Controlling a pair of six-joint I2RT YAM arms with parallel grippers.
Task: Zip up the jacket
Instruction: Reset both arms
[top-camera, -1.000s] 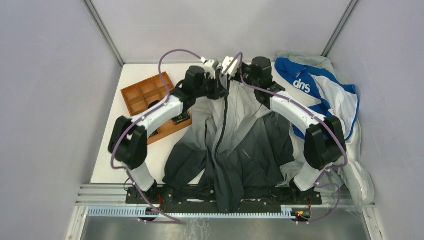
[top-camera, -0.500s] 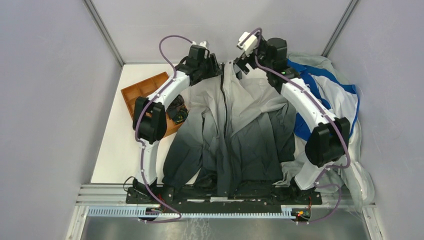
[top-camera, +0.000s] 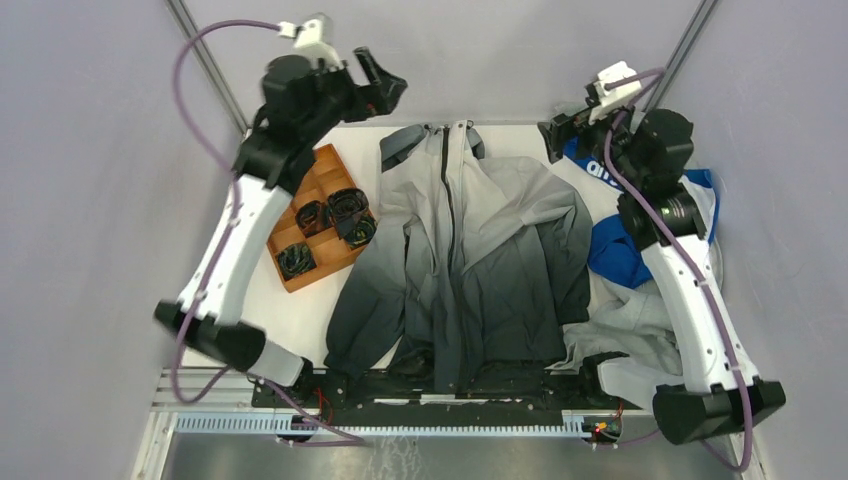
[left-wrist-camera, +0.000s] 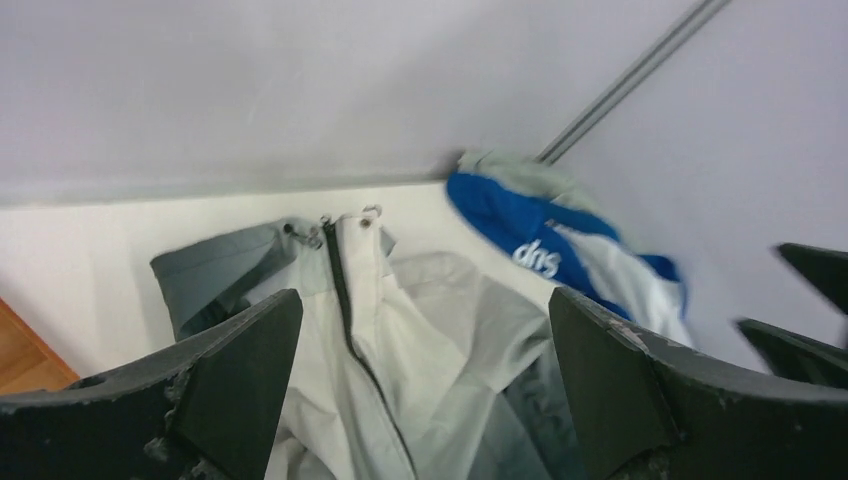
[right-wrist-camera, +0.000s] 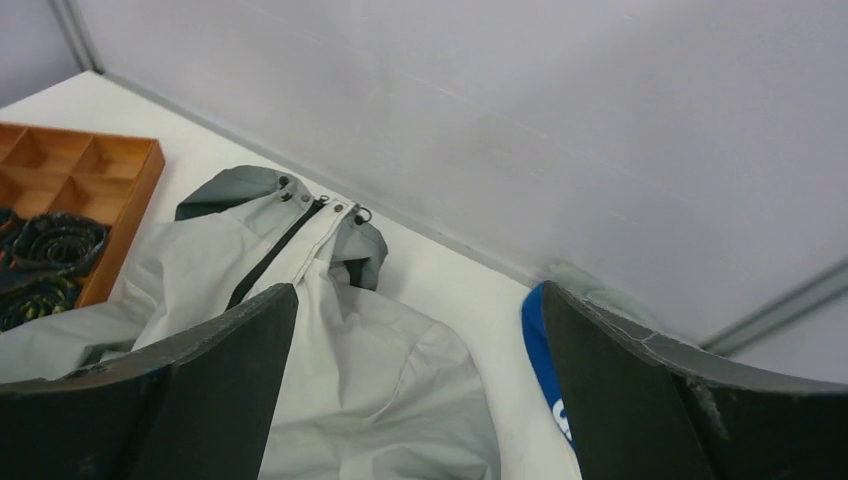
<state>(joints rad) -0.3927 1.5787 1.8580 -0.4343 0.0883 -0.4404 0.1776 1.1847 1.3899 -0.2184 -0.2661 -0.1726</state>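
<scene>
Grey jacket (top-camera: 480, 250) lies flat, with left tool (top-camera: 383, 82) and right tool (top-camera: 560, 135) poised high, spread wide.

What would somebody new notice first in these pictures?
The big jacket, grey fading to black, lies spread flat mid-table with its dark zipper running from collar to hem. The left gripper and right gripper hang open and empty high up on either side of the collar. A blue-and-white garment is heaped at right, a wooden tray at left.
</scene>
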